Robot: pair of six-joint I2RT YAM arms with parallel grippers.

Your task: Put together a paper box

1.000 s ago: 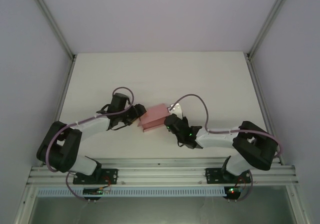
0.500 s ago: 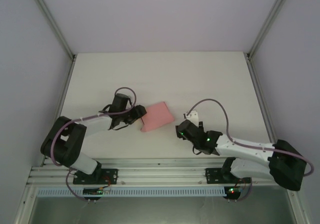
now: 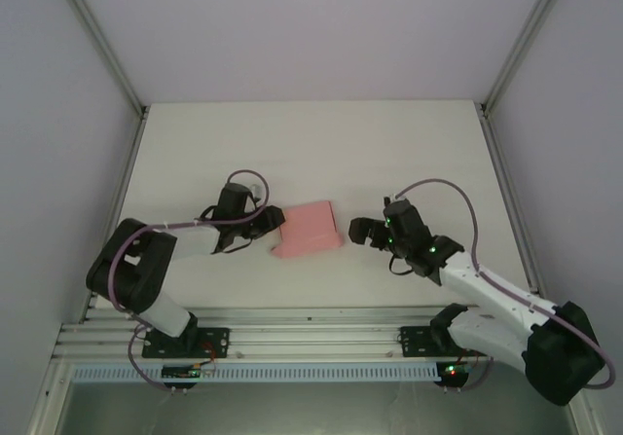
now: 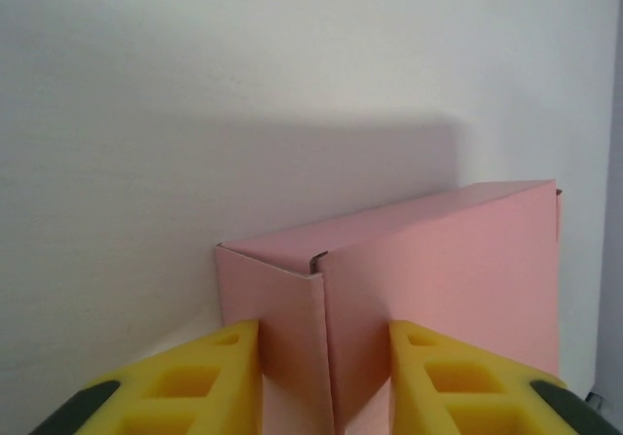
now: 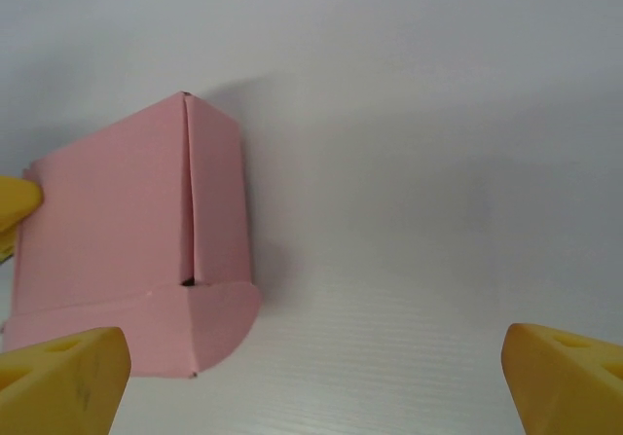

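Note:
The paper box (image 3: 308, 229) is a small pink rectangular box lying on the white table (image 3: 311, 143) between the two arms. My left gripper (image 3: 271, 227) is at its left end. In the left wrist view the yellow fingers (image 4: 209, 377) press on both sides of the paper box's (image 4: 438, 270) narrow end, so the left gripper (image 4: 324, 362) is shut on it. My right gripper (image 3: 373, 221) stands a little to the box's right, wide open and holding nothing. In the right wrist view the right gripper (image 5: 316, 362) faces bare table, with the box (image 5: 117, 221) and its rounded flap (image 5: 200, 323) at the left.
Pale walls close in the table on the left, right and back. A metal rail (image 3: 311, 333) carrying both arm bases runs along the near edge. Bare table stretches behind the box and to its right.
My right gripper has let go of the box, opened wide and drawn back to the right. The left gripper's jaws have narrowed onto the box's left end. The box turned slightly.

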